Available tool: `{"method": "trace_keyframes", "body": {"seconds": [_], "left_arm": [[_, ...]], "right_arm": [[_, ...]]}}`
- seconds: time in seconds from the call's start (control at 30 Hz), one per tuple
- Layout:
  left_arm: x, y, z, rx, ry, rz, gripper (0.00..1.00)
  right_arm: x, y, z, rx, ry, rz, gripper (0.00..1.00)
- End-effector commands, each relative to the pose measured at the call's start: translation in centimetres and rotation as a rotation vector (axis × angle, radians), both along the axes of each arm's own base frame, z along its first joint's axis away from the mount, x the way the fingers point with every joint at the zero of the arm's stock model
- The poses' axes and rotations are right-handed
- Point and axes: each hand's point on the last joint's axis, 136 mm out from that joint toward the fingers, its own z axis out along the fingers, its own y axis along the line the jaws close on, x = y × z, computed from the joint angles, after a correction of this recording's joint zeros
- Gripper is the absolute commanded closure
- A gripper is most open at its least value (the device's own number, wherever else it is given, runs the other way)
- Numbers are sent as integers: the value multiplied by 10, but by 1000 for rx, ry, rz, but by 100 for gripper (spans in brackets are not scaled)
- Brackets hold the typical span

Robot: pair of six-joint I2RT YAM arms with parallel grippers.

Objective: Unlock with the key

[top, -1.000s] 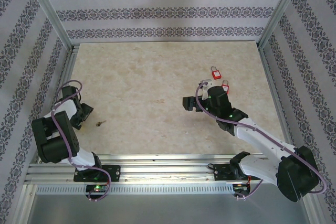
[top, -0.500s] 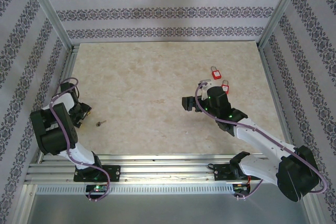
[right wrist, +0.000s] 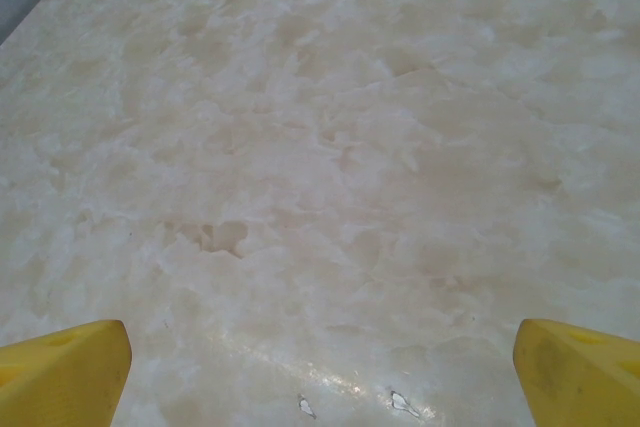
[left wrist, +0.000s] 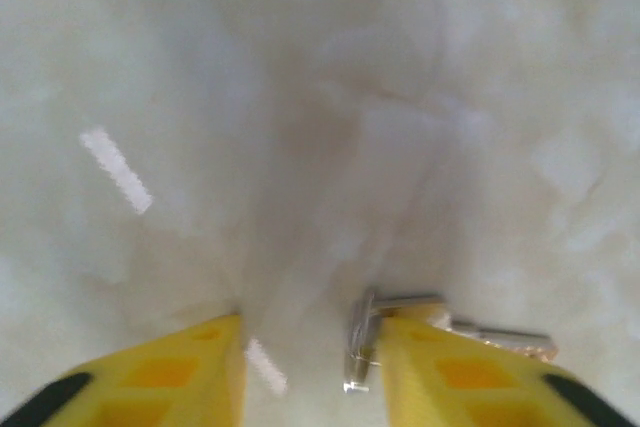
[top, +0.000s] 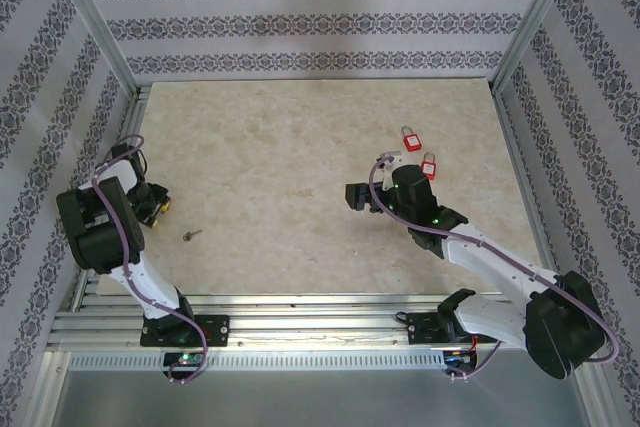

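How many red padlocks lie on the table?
2. The far padlock lies right of centre; the near padlock sits just beside it. The right arm could hide others.

Key: small, dark; I see it flat on the bench, near left.
Far padlock: red, right side.
Near padlock: red, just beside it.

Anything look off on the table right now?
At the left gripper, the key sits at one finger, partly hidden by it and not centred in the gap, so a grasp here may miss. The red padlocks look fine; nothing spilled.
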Motion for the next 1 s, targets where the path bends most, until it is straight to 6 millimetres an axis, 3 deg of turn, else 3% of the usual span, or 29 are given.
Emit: {"method": "trace_keyframes", "body": {"seconds": [0.0,0.13,0.27,0.47,0.63,0.73,0.83,0.97], "left_arm": [[64,8,-5,-8,-231,-55,73],[70,5,-1,-27,-261,-69,92],[76,-1,16,-35,-321,-111,99],[88,-26,59,-86,-538,-228,100],[87,-57,117,-93,-767,-330,100],[85,-94,160,-107,-894,-442,100],[79,-152,196,-112,-976,-614,100],[63,-225,215,-137,-1018,-780,100]], "right_arm": [[-2,5,-1,17,-4,2,2],[-4,9,0,18,-6,8,2],[-7,14,2,27,-2,15,2],[-12,20,7,45,-2,11,2],[-12,23,11,81,33,-17,2],[-12,30,25,145,42,-9,2],[-10,46,53,253,33,30,2],[-7,69,95,407,15,89,2]]}}
